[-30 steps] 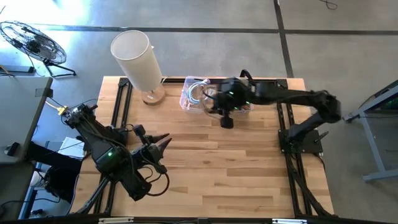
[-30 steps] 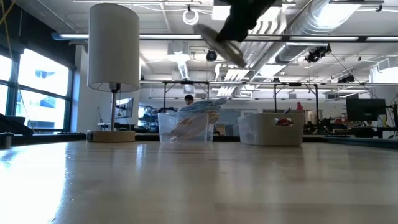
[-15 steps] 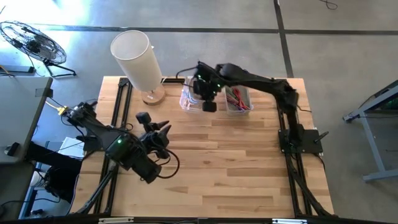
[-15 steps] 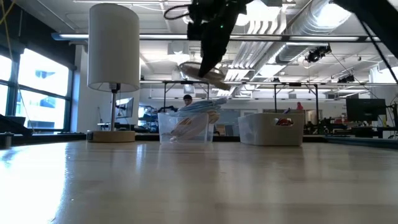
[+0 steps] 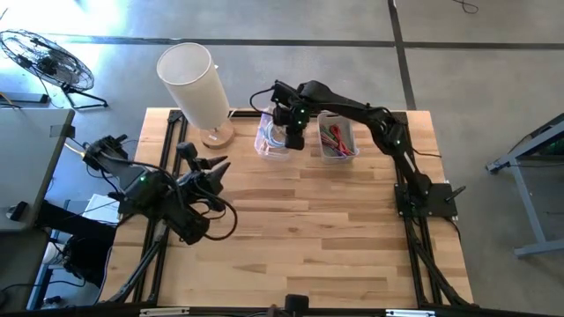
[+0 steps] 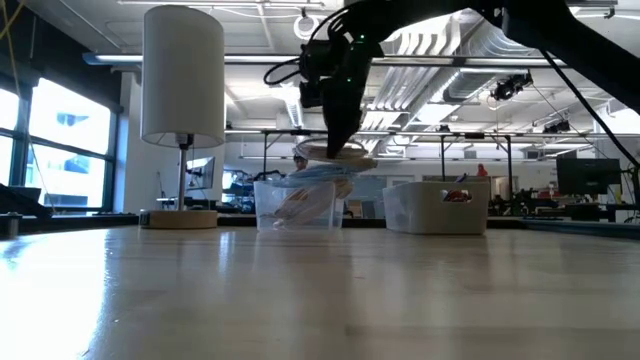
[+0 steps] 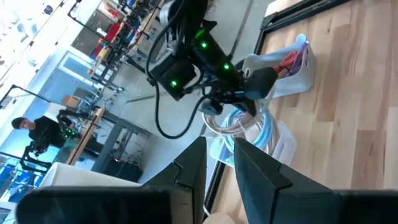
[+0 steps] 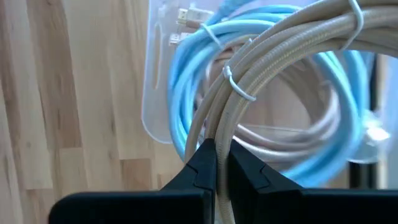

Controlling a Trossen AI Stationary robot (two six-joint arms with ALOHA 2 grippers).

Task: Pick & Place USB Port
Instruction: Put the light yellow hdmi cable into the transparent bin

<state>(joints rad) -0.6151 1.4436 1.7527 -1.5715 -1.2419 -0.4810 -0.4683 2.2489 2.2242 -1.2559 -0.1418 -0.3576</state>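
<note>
Beige cable coil (image 8: 292, 56) partly out of frame

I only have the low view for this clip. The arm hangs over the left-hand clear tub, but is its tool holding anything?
Observer: Yes. The right wrist view shows the right tool shut on a coiled beige braided cable.
Operator: What lies under it?
Observer: A coiled light-blue cable, lying in the clear plastic tub.
Operator: And the other arm?
Observer: The high view shows the left tool open, over the wooden table's left side, near the white-shaded lamp.
</note>
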